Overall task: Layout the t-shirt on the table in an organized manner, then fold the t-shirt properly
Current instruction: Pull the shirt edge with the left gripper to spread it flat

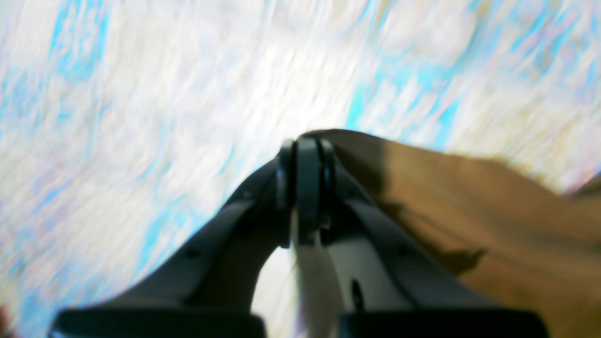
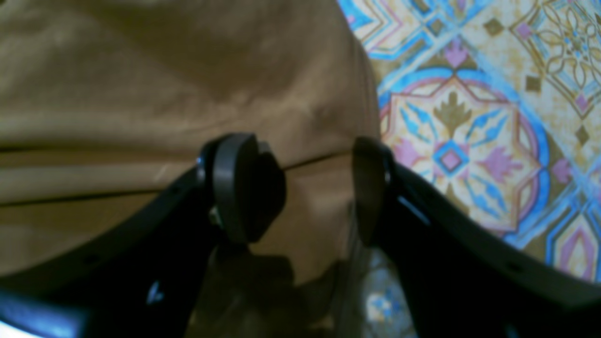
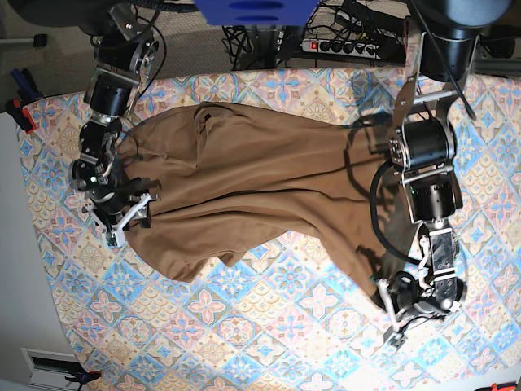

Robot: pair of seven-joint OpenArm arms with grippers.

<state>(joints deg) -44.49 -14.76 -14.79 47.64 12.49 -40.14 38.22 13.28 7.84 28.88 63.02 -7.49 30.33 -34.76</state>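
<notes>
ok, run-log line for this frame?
left gripper: shut on t-shirt edge | right gripper: open over t-shirt | t-shirt: crumpled on table

Floor: grey carpet beyond the far edge.
Power strip: on that carpet among tangled black cables.
Left side: pale floor, red-handled clamps.

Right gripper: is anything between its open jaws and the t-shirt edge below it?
Nothing visible. The right gripper hangs with jaws apart directly over the t-shirt edge, only bare cloth between them, and the patterned table just beside.
</notes>
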